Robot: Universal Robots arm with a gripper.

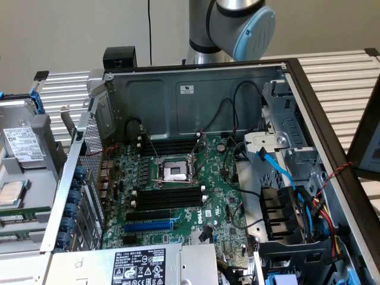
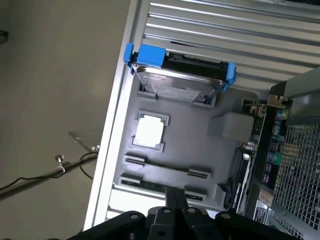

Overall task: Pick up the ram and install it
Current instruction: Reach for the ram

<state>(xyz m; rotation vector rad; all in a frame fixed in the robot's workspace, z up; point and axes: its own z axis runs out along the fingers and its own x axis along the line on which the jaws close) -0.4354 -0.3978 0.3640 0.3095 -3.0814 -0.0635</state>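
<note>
Two rams point(image 2: 152, 185) in one grey tray point(image 2: 200, 150); one pincer point(image 2: 176, 197) near it, tips together, empty.

Tray point(image 2: 200, 155): you've got open air over the ram point(image 2: 150, 184), hard drive point(image 2: 180, 82) well apart | Case point(image 1: 178, 101): lower black slots point(image 1: 168, 198) unobstructed between CPU socket point(image 1: 176, 172) and blue slot point(image 1: 148, 225); mind the black cables point(image 1: 235, 113) hanging near upper slots point(image 1: 168, 145).

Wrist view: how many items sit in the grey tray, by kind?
Grey plastic tray holds:
Silver hard drive in blue brackets: 1
Square silver processor chip: 1
Long thin green ram stick: 2
Graphics card standing at the side: 1
Total: 5
</note>
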